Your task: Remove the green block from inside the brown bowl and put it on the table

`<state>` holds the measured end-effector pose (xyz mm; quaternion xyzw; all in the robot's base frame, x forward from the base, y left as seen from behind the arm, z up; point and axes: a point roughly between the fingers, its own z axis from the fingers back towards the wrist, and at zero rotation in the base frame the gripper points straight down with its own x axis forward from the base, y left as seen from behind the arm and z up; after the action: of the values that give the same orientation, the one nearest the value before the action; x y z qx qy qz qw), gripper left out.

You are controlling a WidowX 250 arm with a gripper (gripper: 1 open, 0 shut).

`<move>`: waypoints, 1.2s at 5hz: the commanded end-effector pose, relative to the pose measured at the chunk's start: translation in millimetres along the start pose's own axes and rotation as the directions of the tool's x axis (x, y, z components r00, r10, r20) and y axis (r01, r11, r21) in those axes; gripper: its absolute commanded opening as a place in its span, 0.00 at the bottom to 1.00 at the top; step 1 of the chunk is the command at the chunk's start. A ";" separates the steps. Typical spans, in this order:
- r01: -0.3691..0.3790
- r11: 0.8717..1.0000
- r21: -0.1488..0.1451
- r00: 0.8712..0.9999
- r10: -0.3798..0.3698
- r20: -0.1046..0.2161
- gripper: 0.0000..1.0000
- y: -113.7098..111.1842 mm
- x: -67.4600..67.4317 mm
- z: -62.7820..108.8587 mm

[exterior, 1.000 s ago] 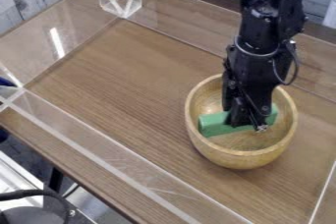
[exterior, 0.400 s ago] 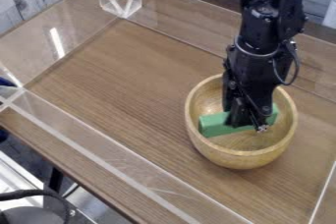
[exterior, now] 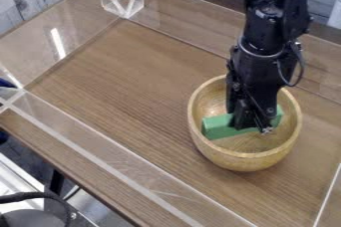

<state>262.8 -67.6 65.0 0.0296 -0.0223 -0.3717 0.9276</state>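
Gripper point(exterior: 252, 121) points straight down into the bowl point(exterior: 213, 149), jaws clamped on the block point(exterior: 221, 124). Block sits inside the bowl, its left end showing beside the fingers, a bit of its right end showing past them. Bowl is on the table point(exterior: 120, 82) near the right acrylic wall point(exterior: 328, 203)

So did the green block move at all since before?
No. The green block sits in the same spot inside the brown bowl, with the gripper on it.

Black arm point(exterior: 273, 32) entering from 1 o'clock, wrist vertical. Gripper point(exterior: 253, 119) pointing straight down at 4 o'clock of frame, jaws closed on green block point(exterior: 221, 124).
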 end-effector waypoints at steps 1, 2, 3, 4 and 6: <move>-0.002 0.999 0.039 0.997 -0.001 0.076 0.00 4.9 9.8 21.2; -0.031 0.998 0.051 0.997 0.027 0.076 0.00 11.6 3.5 29.4; -0.069 0.996 0.062 0.995 0.065 0.073 0.00 21.0 -5.0 37.3; -0.140 0.988 0.070 0.989 0.135 0.064 0.00 36.0 -22.4 44.4; -0.325 0.942 0.081 0.946 0.322 0.047 0.00 82.8 -75.1 49.8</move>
<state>254.0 41.5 100.9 0.0467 -0.0229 -0.2107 0.9762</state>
